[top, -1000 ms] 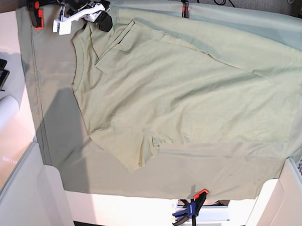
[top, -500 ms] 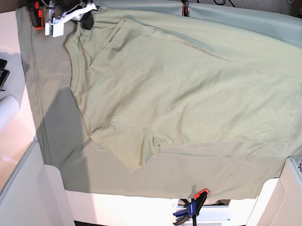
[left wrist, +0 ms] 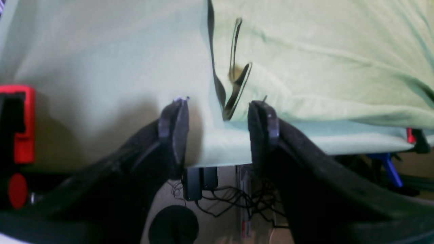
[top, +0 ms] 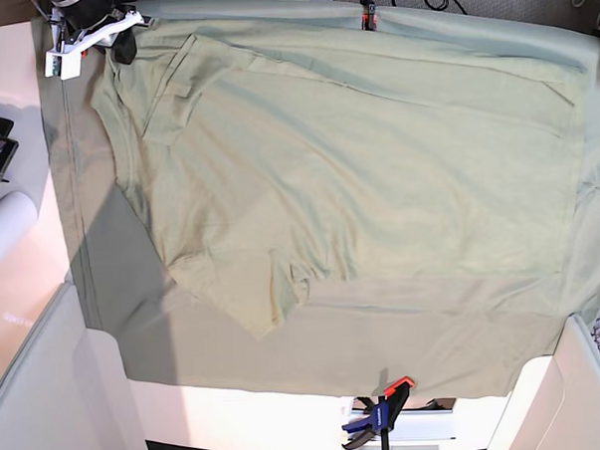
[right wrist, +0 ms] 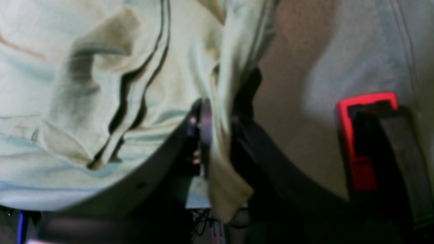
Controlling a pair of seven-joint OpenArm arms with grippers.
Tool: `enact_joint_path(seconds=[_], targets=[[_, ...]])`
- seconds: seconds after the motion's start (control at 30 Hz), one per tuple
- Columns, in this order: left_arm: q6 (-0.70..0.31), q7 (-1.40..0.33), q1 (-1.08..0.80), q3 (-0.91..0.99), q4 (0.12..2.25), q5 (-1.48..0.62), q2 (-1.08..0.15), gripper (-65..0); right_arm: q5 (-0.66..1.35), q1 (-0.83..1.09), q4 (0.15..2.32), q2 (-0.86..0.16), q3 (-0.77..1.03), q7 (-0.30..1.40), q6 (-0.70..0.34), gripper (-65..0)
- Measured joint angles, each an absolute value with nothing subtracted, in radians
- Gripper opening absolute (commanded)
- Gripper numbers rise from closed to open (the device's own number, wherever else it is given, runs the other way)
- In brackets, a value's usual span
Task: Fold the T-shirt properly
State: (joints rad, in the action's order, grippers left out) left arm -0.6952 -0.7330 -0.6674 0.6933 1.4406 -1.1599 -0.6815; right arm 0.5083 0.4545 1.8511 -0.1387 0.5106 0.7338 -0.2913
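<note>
Left wrist view: your left gripper (left wrist: 217,125) has its fingers (left wrist: 174,127) spread apart with nothing between them, hanging just inside the far edge of the worktop. A hem corner of the T-shirt (left wrist: 322,64) lies just ahead of the gap, resting on the table cloth (left wrist: 101,67). A red clamp (left wrist: 17,125) sits at the left edge. If you mean to take this corner, slide in low so you catch only the shirt's layers and not the cloth under them.

Right wrist view: your right gripper (right wrist: 218,125) is closed on a bunched fold of the T-shirt (right wrist: 84,101), with a tail of fabric hanging below the fingers (right wrist: 203,122). Another red clamp (right wrist: 364,142) is near on the right; steer clear of it. The picture is blurred, so how many layers are pinched I cannot tell.

Base view: the T-shirt (top: 357,173) is spread across the table cloth (top: 186,340), collar end toward the right gripper (top: 123,38) in the top left corner. The lower sleeve (top: 273,296) lies crumpled.

Advice: this looks like spreading and squaring. Keep the pull low and even, and flatten that sleeve before any fold. The blue clamp (top: 373,421) marks the near edge.
</note>
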Motion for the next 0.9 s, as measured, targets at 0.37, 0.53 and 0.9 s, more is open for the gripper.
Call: enact_joint_path(seconds=[0.37,0.53,0.9], targets=[[-0.694,-0.681,-0.632,0.694,1.441,-1.159,-0.679,-32.8,0.55,0.466,1.892,-0.138,0.592,0.756,-0.291,-29.3],[-0.694,-0.657,-0.588,0.695,1.445,-1.157,-0.717,-32.8,0.562,0.459,1.988,-0.151,0.67,0.753,-0.291,-29.2],[-0.693,-0.651,-0.489,0.674,1.474,-1.143,-0.814,-32.8,0.516,0.164,1.875,-0.207,0.62,0.697,-0.289,-29.2]])
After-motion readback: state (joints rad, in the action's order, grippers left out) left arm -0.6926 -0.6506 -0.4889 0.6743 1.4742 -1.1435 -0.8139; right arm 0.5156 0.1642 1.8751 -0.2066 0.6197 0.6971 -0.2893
